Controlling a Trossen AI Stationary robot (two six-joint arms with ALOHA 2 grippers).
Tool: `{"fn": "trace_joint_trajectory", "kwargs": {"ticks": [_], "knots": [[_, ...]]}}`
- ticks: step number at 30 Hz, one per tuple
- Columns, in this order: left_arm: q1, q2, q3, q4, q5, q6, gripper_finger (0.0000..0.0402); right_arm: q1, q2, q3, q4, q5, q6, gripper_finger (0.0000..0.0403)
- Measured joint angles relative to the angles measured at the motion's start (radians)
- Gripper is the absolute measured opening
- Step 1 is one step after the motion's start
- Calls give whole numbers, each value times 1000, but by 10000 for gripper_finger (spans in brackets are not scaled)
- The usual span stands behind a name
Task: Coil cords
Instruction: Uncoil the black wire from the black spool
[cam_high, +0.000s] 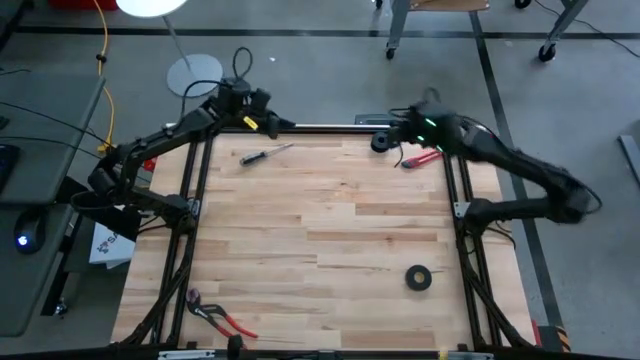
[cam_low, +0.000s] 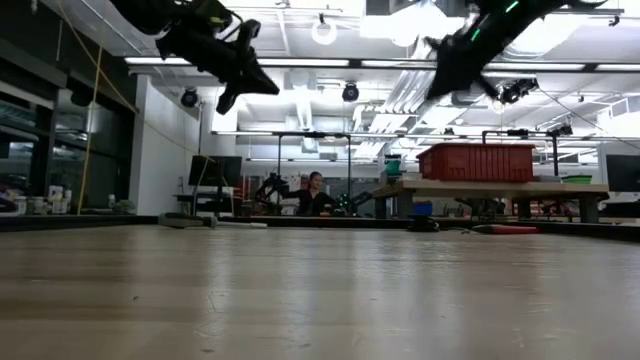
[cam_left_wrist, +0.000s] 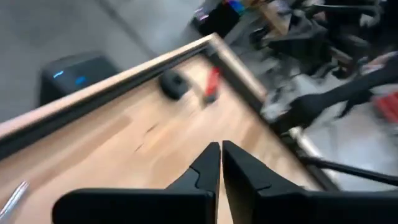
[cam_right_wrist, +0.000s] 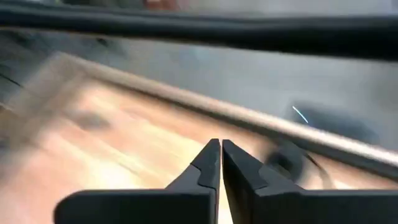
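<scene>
— Closest in, the left gripper (cam_left_wrist: 220, 144): its 2 fingers are pressed together with nothing between them. Same on the other side?

— Same. The right gripper (cam_right_wrist: 221, 142) is pinched shut and empty too. Both hang well above the table (cam_high: 330, 230), at its far edge, the left one toward the far left, the right one toward the far right corner.

— So where is the cord?

— I take it to be that small dark bundle, the cord (cam_high: 381, 143), lying on the wood against the far rail. It sits just beside the right gripper's end of things, with a red-handled tool (cam_high: 424, 156) near it. I can't make out single loops or a tail from here.

— Then nothing is in hand.

— No. I'd say the coiling hasn't started; this looks like the approach. Next, 1 gripper must spread its fingers, come down over the bundle and catch a strand, not the red tool next to it.

— And the rest?

— The screwdriver (cam_high: 265, 154) lies below the left gripper, and the tape roll (cam_high: 418, 278) and pliers (cam_high: 218, 316) sit well apart at the near side. None of it is in the way.
</scene>
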Motion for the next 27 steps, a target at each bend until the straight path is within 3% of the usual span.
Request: {"fn": "trace_joint_trajectory", "kwargs": {"ticks": [3, 6, 10, 15, 19, 27], "knots": [[-27, 0, -8, -65, -67, 2, 2, -146, 213, 120, -158, -62, -38, 1], [-40, 5, -23, -71, -75, 4, 1, -272, 405, 220, -209, -216, -25, 0], [-46, 4, -44, -65, -74, 19, 1, -329, 589, 359, -241, -351, -26, 0], [-43, 5, -68, -73, -72, 37, 1, -323, 735, 533, -325, -266, -55, 0], [-43, 5, -78, -84, -73, 45, 0, -329, 846, 649, -417, -264, -20, 0], [-43, 5, -78, -103, -99, 32, 0, -323, 963, 698, -491, -284, 37, 0]]}}
